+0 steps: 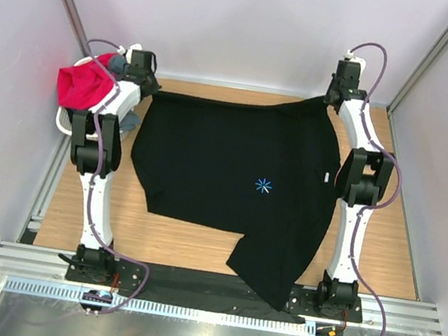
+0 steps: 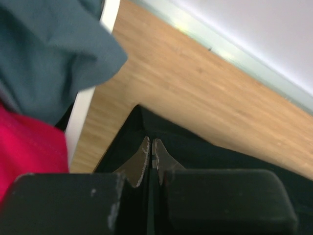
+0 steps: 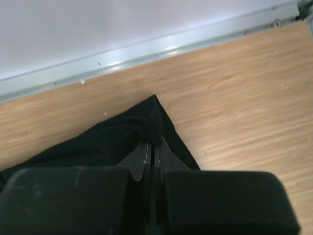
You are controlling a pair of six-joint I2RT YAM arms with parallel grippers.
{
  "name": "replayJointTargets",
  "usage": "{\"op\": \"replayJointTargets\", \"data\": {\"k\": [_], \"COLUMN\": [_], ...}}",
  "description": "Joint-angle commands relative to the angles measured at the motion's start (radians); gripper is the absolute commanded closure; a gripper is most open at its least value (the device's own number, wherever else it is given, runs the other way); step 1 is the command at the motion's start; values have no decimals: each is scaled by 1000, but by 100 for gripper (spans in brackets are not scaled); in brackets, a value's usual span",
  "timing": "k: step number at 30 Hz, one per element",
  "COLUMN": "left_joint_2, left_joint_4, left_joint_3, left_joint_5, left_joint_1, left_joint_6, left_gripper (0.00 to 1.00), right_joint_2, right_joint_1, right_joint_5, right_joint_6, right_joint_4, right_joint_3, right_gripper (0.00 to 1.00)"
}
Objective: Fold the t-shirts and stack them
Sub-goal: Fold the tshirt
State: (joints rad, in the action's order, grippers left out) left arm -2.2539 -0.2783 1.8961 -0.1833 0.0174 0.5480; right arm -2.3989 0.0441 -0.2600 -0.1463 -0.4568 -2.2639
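Pale, smooth walls [image 1: 230,24] are seen around a wood-grain tabletop [image 1: 186,243], across which a large black t-shirt [image 1: 225,160] of soft matte cloth is spread almost flat, marked by a tiny light-blue starburst print [image 1: 263,185]. Its far-left corner is pinched in the closed left gripper [image 2: 150,147]. Its far-right corner, drawn into a small peak, is clamped by the right gripper [image 3: 153,149]. A crumpled red-pink tee [image 1: 83,86] and a grey-blue tee [image 2: 49,54] are heaped in the white plastic laundry basket [image 2: 90,105] at the far left.
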Motion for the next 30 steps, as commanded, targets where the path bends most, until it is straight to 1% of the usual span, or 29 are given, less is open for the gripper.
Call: {"op": "replayJointTargets", "data": {"k": [1,5,9,11,12,16,26,30], "left_joint_2": [106,162,215,243,249,284,350,367], "left_joint_4": [22,24,22,22,21,14,4,1], "left_joint_3": [-57,-146,-236,-256,-267,-314,-433,-460], "left_joint_5": [4,5,8,7,5,2,4,-5], "left_joint_1": [-13,-13,-13,-13,-42,-50,-50,-50], "left_joint_6": [-34,-33,-36,-40,-42,-49,-49,-51], "left_gripper": [100,100,100,100,100,100,100,100], "right_joint_2": [153,236,336,368,388,414,530,584], "right_joint_1": [7,10,11,11,11,13,20,27], "right_joint_5": [-10,1,-10,-7,-5,28,44,62], "right_joint_6": [-62,-97,-134,-154,-163,-202,-248,-279], "right_joint_4": [-43,-170,-198,-215,-227,-289,-427,-464], "right_joint_3": [20,70,220,260,286,325,451,529], "right_gripper": [99,99,99,99,99,99,99,99]}}
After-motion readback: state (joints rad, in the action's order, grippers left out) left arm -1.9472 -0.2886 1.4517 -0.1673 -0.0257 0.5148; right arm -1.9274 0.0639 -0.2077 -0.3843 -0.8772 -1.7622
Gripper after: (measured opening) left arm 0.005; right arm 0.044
